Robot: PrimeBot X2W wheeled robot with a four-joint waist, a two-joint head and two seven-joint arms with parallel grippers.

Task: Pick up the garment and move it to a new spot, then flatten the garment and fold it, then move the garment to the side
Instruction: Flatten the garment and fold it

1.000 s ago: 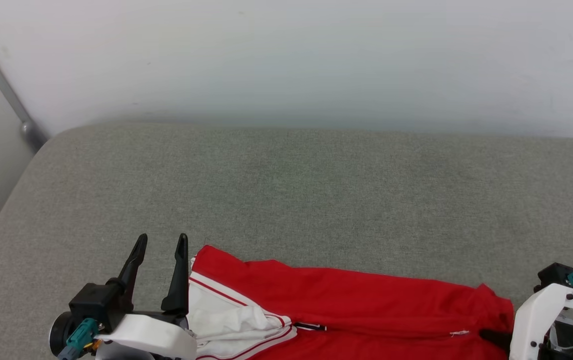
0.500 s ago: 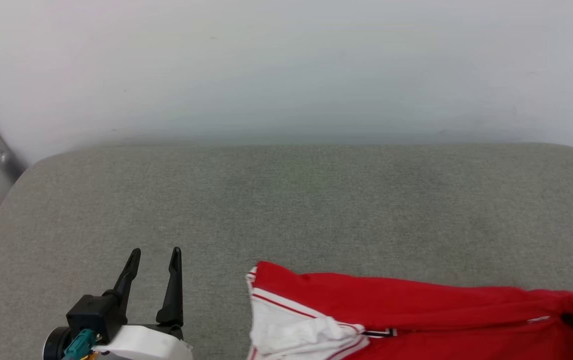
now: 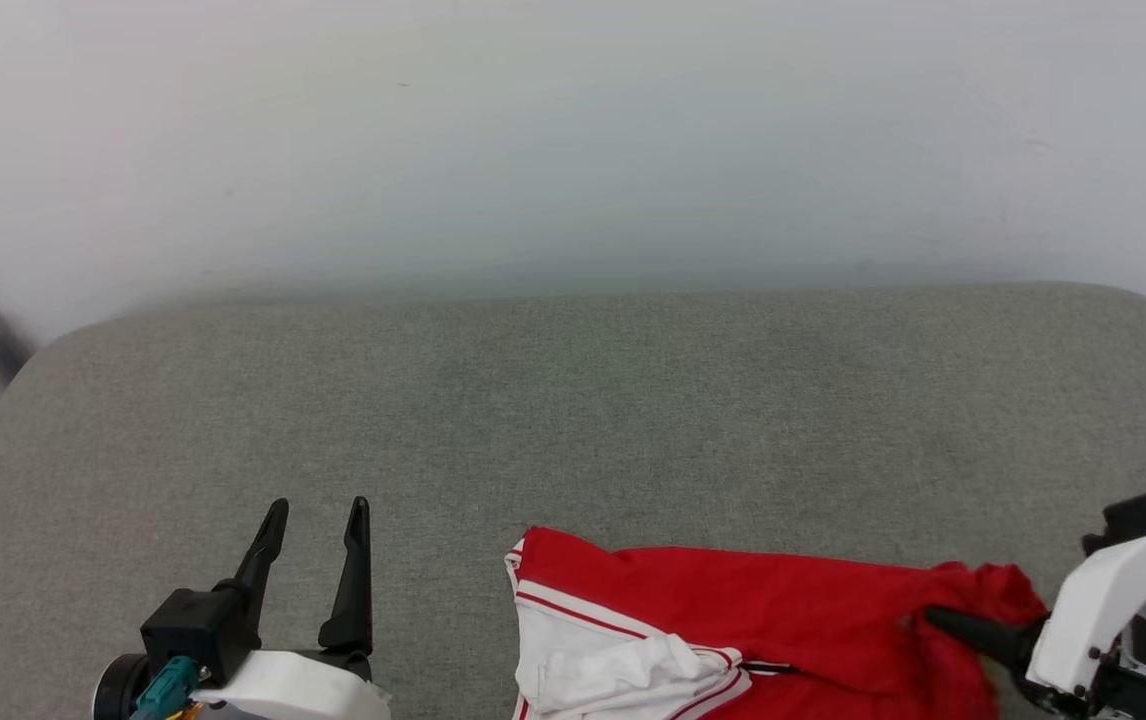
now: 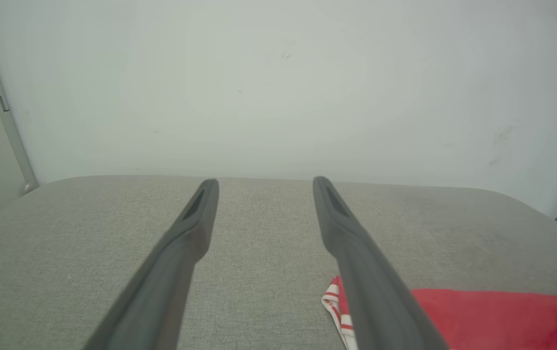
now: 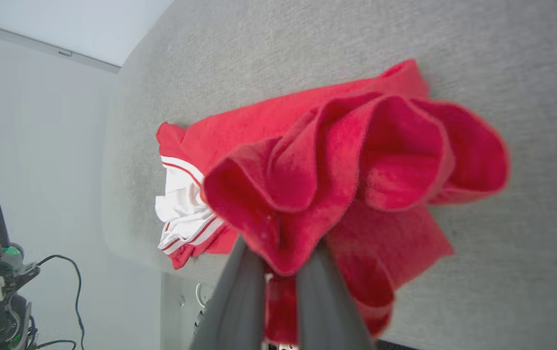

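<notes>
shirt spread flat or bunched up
Bunched up: the shirt is gathered in ruffles at the shut right gripper, its white sleeve crumpled.

A grey fabric couch (image 3: pixel 573 400) stands against a plain white wall (image 3: pixel 573 130).

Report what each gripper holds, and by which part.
The right gripper has its jaws shut on the red jersey, at a bunched red fold opposite the white sleeve. The left gripper, jaws open, holds nothing.

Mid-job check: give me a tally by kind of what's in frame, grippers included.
garment: 1
grey cushion: 1
grippers: 2 (left gripper open, right gripper shut on the garment)
Total: 4
</notes>
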